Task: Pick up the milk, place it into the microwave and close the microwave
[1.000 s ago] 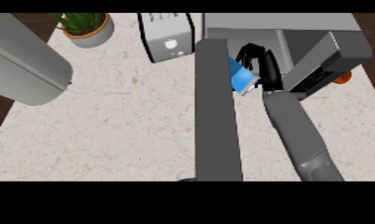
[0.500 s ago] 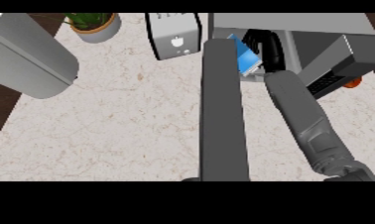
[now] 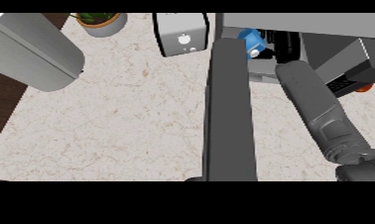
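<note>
Milk (image 3: 253, 39), blue, inside the microwave (image 3: 322, 49) opening at the worktop's (image 3: 132, 114) far right, with the right robot hand (image 3: 284, 44) black beside it; whether its fingers grip the carton cannot be told. Toaster (image 3: 181, 39) and potted plant (image 3: 101, 22) stand left.

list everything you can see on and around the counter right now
counter: one, pale speckled stone, fills most of the view
potted plant: one, green leaves in a grey pot, top left
toaster: one, white and grey, top centre
microwave: one, grey, top right, its dark door swung open toward the viewer
milk: one, blue carton, at the microwave's opening, partly hidden
orange item: one, right edge, too little shows to name
left forearm: one, grey, centre, hand out of view
right forearm: one, grey, reaching into the microwave
right hand: one, black, beside the milk
</note>
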